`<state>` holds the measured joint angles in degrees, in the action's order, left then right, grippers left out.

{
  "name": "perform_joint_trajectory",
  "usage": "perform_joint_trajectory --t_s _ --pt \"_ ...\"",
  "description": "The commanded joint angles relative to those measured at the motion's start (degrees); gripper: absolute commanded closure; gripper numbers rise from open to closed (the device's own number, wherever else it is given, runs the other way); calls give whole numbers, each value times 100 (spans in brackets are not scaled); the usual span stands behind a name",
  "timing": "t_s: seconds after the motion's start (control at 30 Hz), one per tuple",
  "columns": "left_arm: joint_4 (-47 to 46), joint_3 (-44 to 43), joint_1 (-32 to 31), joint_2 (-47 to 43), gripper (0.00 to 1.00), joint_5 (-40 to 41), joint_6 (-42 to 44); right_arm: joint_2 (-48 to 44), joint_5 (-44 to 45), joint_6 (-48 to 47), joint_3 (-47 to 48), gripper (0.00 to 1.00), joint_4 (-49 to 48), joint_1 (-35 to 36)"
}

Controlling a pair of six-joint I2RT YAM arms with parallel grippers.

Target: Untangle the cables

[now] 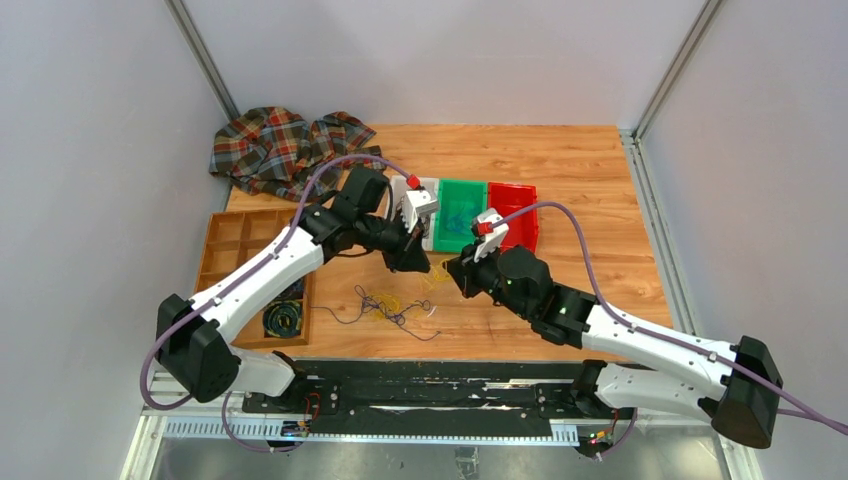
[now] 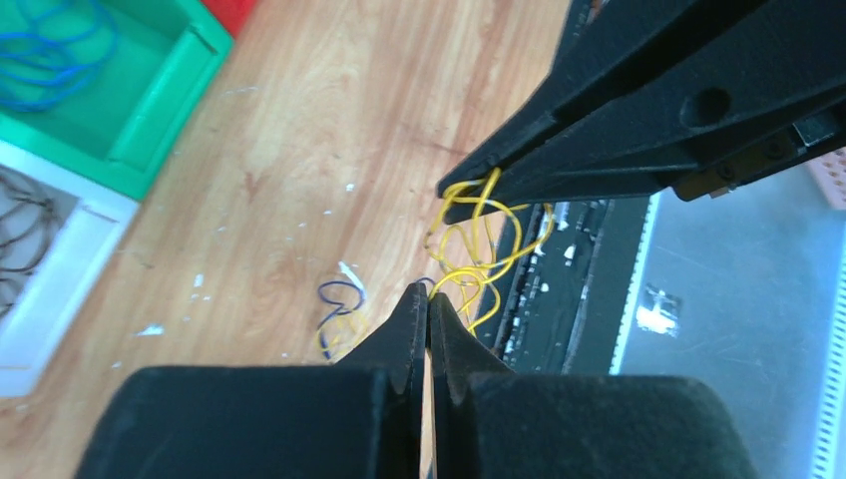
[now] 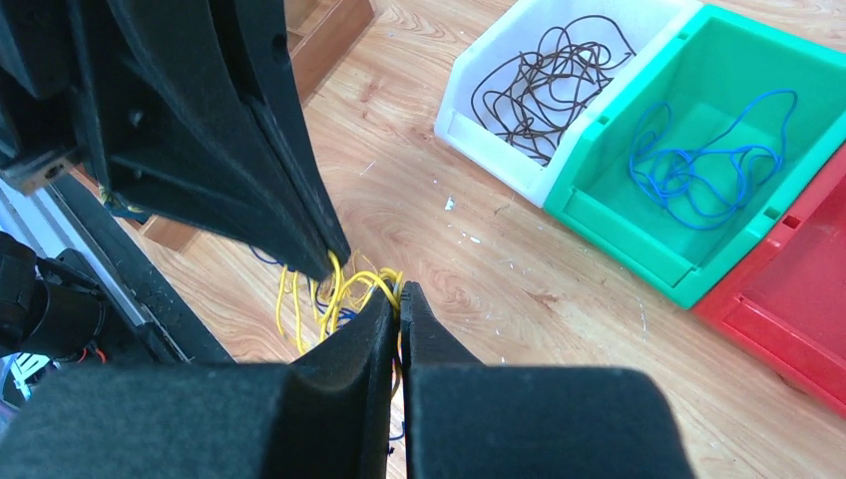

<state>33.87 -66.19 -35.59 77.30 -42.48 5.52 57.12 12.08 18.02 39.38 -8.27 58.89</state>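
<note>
- Where the two arms meet, just on the near side of the green bin (image 3: 609,215), the left gripper (image 2: 427,296) has its fingers pressed together on a strand of the yellow cables (image 2: 477,249).
- Facing it, almost tip to tip, the right gripper (image 3: 399,292) is likewise pinched tight on the same yellow bunch. Loops sag between the two tips, and whether they reach the table (image 1: 590,180) cannot be told.
- A loose tangle (image 1: 392,305) of dark, blue and yellow wires lies on the wood farther from the green bin, toward its near-left. It is apart from both grippers.
- Inside the green bin rests a slack blue cable (image 3: 703,160).
- Touching the green bin's left side stands a white bin (image 3: 479,145), holding dark brown cables (image 3: 549,85).
- Against the green bin's right side sits a red bin (image 3: 788,299).
- Far-left of the green bin lies a crumpled plaid cloth (image 1: 285,150).
- Well to the green bin's left is a wooden tray (image 1: 240,250) with compartments, and a dark coiled bundle (image 1: 283,318) sits in its nearest one.
</note>
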Motion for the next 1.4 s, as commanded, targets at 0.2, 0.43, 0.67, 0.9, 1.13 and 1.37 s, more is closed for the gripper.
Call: perform_joint_trajectory --t_s 0.2,0.43,0.67,0.9,1.13,1.37 --pt "639 -896 13 -223 99 1905 1003 -477 118 -97 -256 99 340 87" --pt "803 -1410 54 -270 99 2485 1430 -753 -731 6 -483 96 679 87" --pt "945 -1583 70 -307 99 2359 1406 -817 -1978 33 -156 57 1248 87" --pt "1405 -1746 70 -387 99 1754 1654 -886 -1092 -355 867 41 1613 -8" --pt "1467 -1770 66 -428 99 1138 952 -358 -604 -913 1000 29 362 -9" --pt "1470 -1699 70 -580 99 971 511 206 -714 -1275 1137 29 -254 9"
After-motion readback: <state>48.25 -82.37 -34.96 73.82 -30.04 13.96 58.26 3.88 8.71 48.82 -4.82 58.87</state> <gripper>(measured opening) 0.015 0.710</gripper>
